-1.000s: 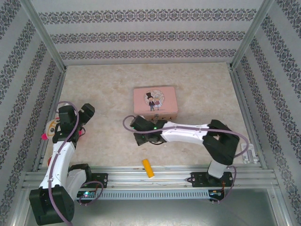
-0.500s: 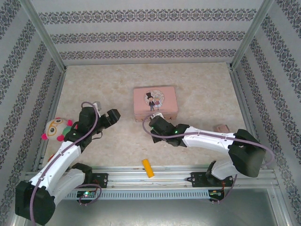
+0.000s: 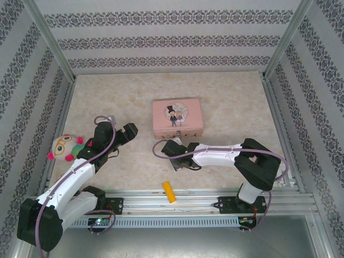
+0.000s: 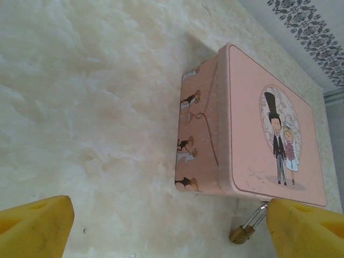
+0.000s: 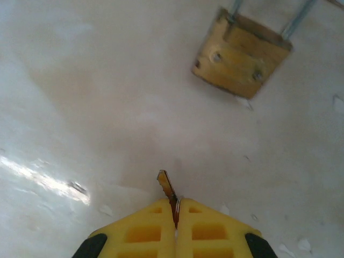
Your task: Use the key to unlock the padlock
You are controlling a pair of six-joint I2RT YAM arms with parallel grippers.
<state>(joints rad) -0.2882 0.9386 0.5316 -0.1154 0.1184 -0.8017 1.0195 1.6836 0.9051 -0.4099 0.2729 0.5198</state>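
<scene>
Right pincer (image 5: 176, 204) is pinched shut on the key (image 5: 166, 185), tip poking toward the padlock (image 5: 242, 54), which lies on the worktop (image 5: 80, 80) at the pink tin's (image 4: 252, 123) front edge. Left pincer (image 4: 169, 228) is spread wide, empty. The padlock looks light and likely skids; best gripped across its brass body.

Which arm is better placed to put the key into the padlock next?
Right: the right gripper is shut on the key, blade pointing toward the padlock just ahead. The left gripper is open and empty, facing the pink tin.
</scene>
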